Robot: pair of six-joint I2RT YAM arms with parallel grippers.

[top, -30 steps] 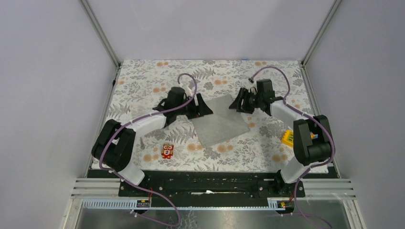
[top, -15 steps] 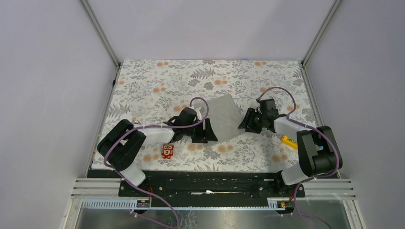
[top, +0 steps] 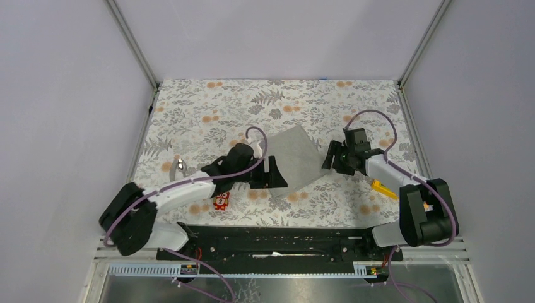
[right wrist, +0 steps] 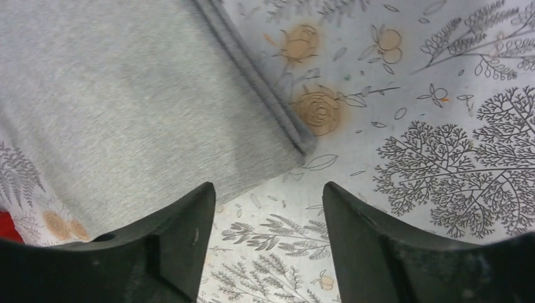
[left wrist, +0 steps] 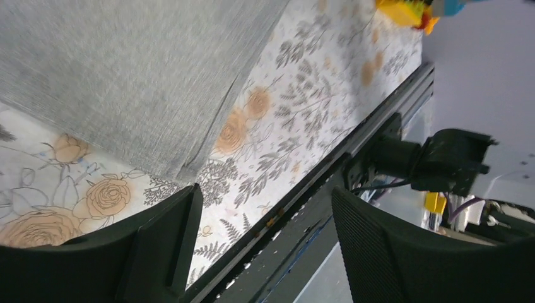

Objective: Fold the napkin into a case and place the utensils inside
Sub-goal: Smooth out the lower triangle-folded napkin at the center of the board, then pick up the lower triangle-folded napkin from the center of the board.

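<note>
The plain grey napkin [top: 295,156] lies flat on the floral cover, set diagonally between my two grippers. My left gripper [top: 275,176] is open and empty, low over the napkin's near left corner; in the left wrist view [left wrist: 264,192] the cloth [left wrist: 126,76] lies just beyond the fingers. My right gripper [top: 329,160] is open and empty beside the napkin's right corner; in the right wrist view [right wrist: 268,188] the napkin [right wrist: 126,95] shows a thick layered edge [right wrist: 271,95]. A small silver piece [top: 178,167], perhaps a utensil, lies at the left beside my left arm.
A small red toy figure [top: 220,201] lies near the front, under my left arm. A yellow studded block [top: 383,187] lies at the right beside my right arm; it also shows in the left wrist view [left wrist: 404,11]. The table's black front rail [top: 277,237] runs close behind the left gripper.
Both grippers have come from the napkin's far corners toward the near side. The left arm has swung lower and uncovered the silver piece. The napkin looks a little narrower.
</note>
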